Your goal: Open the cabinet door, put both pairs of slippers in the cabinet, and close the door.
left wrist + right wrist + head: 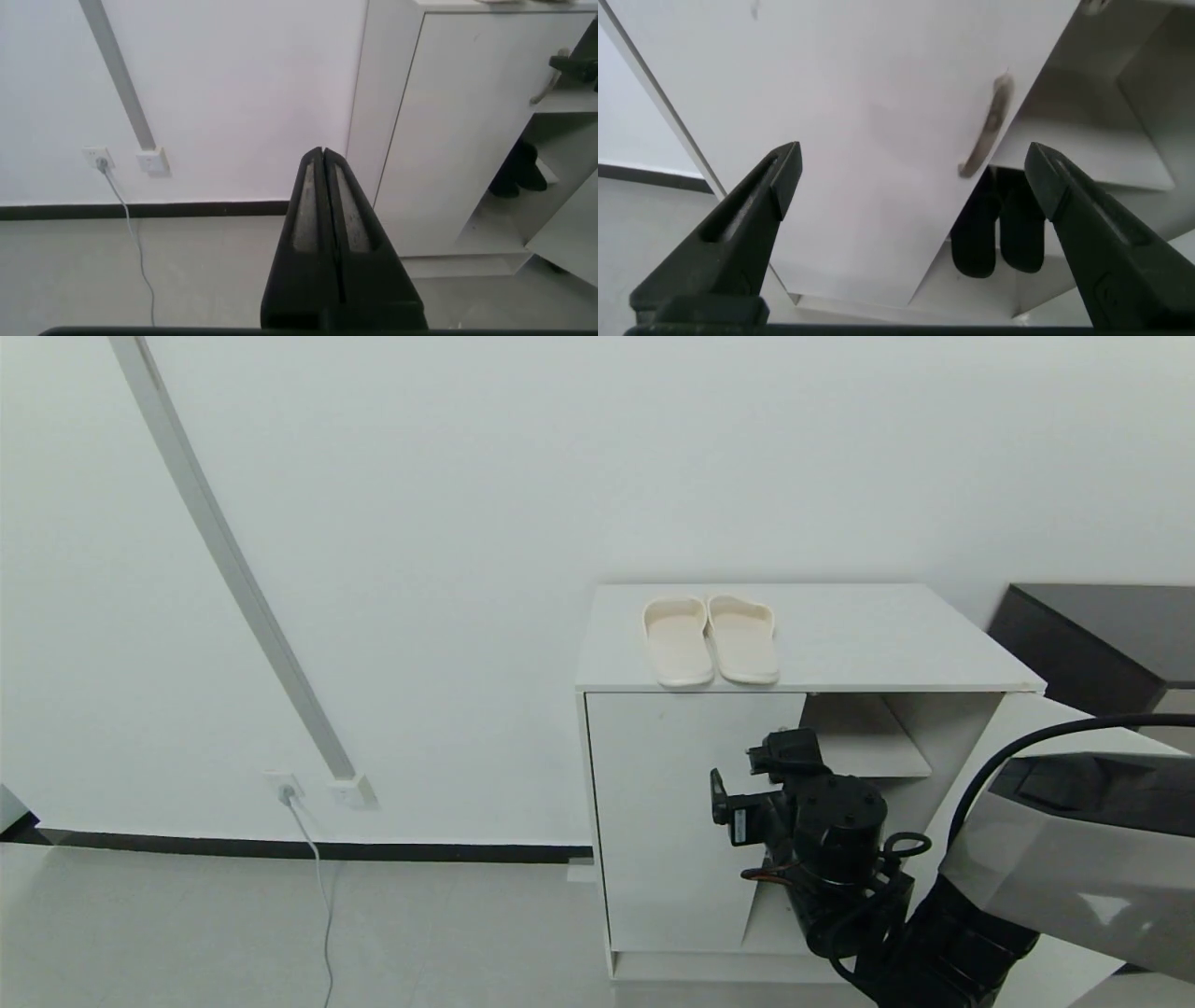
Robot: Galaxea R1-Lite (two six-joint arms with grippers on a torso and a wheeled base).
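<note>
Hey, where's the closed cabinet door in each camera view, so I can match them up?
Head view: the closed door is the left half of the cabinet, under the cream slippers.
Left wrist view: the door stands past the left gripper, whose jaws are shut.
Right wrist view: the door sits close up between the right gripper's open jaws.
Shared landmark: the black baseboard beside the cabinet.

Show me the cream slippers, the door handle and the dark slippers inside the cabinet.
cream slippers (744,642), head view, insole of one slipper.
door handle (986,129), right wrist view, middle of the bar.
dark slippers (976,233), right wrist view, body of one slipper.
</note>
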